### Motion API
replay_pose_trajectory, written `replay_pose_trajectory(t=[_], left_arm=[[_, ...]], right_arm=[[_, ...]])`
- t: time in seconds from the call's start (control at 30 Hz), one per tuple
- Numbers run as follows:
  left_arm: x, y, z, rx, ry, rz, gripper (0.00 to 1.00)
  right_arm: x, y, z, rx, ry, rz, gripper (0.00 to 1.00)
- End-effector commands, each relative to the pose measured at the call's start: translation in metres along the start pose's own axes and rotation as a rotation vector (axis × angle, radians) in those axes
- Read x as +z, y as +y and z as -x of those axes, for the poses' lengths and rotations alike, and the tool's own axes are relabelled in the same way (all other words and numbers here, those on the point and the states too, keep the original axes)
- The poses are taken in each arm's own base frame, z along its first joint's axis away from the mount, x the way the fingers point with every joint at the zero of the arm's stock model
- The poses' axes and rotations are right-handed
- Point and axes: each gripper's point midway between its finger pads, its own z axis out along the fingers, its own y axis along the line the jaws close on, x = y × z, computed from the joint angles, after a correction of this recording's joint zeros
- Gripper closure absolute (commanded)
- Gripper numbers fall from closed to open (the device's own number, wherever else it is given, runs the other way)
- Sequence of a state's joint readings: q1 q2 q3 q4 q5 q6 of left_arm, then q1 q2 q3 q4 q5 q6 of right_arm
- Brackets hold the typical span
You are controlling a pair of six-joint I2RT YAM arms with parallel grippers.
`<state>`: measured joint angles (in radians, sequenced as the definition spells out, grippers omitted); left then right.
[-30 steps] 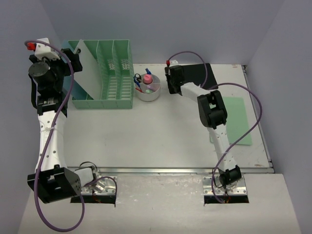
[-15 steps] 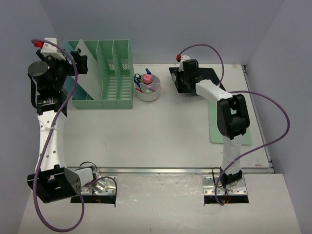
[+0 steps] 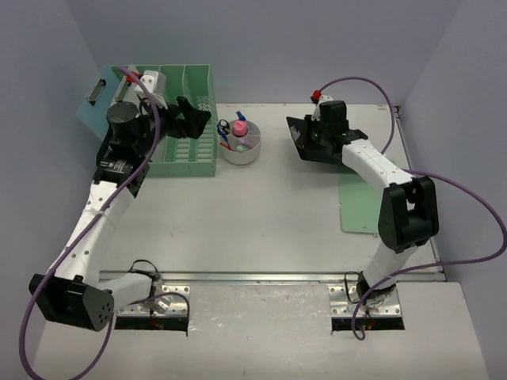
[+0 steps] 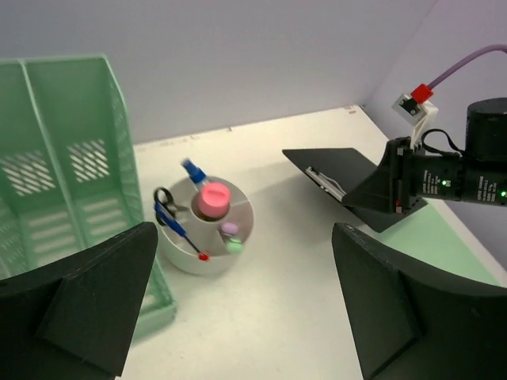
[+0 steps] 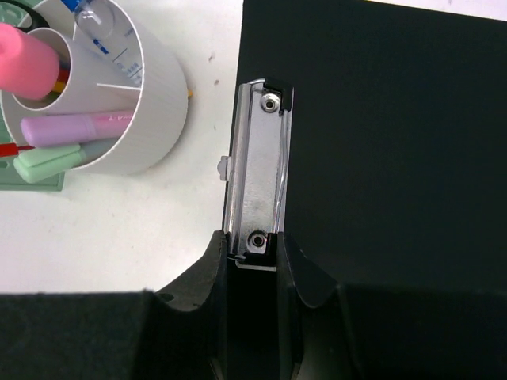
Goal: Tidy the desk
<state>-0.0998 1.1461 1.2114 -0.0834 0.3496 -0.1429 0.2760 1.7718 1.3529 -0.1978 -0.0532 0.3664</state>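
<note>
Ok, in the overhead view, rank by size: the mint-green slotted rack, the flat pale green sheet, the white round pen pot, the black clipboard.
1. Mint-green slotted rack
2. Flat pale green sheet
3. Black clipboard; it is tilted and partly hidden.
4. White round pen pot

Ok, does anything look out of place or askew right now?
The blue clipboard leans askew past the left end of the green file rack, not upright in a slot. The black clipboard is tilted off the desk, gripped at its clip end by the right gripper.
</note>
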Motion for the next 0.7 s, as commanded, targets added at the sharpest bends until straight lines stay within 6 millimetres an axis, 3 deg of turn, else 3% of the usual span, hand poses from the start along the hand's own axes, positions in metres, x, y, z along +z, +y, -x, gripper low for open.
replay_pose_trajectory(t=[0.0,0.07,0.1,0.2,0.3,0.43,0.67], left_arm=[[0.004,-0.020,-0.021,-0.192,0.060,0.035,0.11],[0.008,-0.031,-0.035,-0.245,0.096,0.053,0.11],[0.010,-0.054,-0.042,-0.252,0.119,0.014,0.12],[0.014,-0.085,-0.060,-0.287,0.164,-0.027,0.11],[0.026,-0.103,-0.089,-0.334,0.257,-0.025,0.11],[0.046,-0.121,-0.132,-0.381,0.377,-0.027,0.14],[0.074,-0.155,-0.179,-0.405,0.472,-0.073,0.18]], right_arm=[[-0.029,0.009,0.032,0.110,-0.100,0.015,0.99],[-0.035,0.007,0.028,0.194,-0.077,-0.007,0.99],[-0.036,0.003,0.025,0.220,-0.071,-0.029,0.99],[-0.043,0.003,0.018,0.315,-0.032,-0.057,0.99],[-0.047,0.003,0.021,0.410,-0.025,-0.087,0.99],[-0.051,0.002,0.010,0.516,0.022,-0.131,0.99],[-0.055,0.011,-0.012,0.625,0.118,-0.118,0.99]])
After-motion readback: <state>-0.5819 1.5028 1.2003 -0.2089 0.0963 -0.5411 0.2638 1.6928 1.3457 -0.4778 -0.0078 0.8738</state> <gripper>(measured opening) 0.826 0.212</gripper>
